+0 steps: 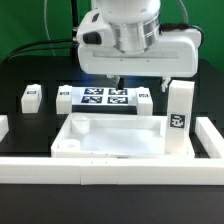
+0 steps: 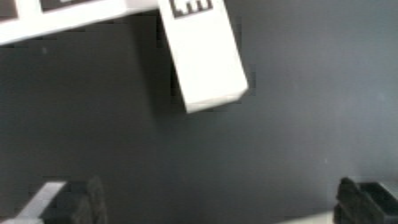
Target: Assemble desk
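The white tray-like tabletop (image 1: 110, 137) lies near the front with its rim up. One white leg (image 1: 180, 106) stands upright at its corner on the exterior view's right. Three more legs lie on the dark table: one far left (image 1: 30, 97), one (image 1: 64, 93) and one (image 1: 144, 98) on either side of the marker board. My gripper (image 1: 120, 80) hangs above bare table near the marker board, behind the tabletop. In the wrist view a tagged leg (image 2: 206, 55) lies on the table, away from my gripper (image 2: 217, 205). The fingertips (image 2: 71, 202) stand wide apart with nothing between them.
The marker board (image 1: 105, 98) lies flat behind the tabletop; its edge shows in the wrist view (image 2: 54, 22). Low white border rails run along the front (image 1: 110, 178), the left (image 1: 3, 126) and the right (image 1: 212, 140). A green backdrop stands behind.
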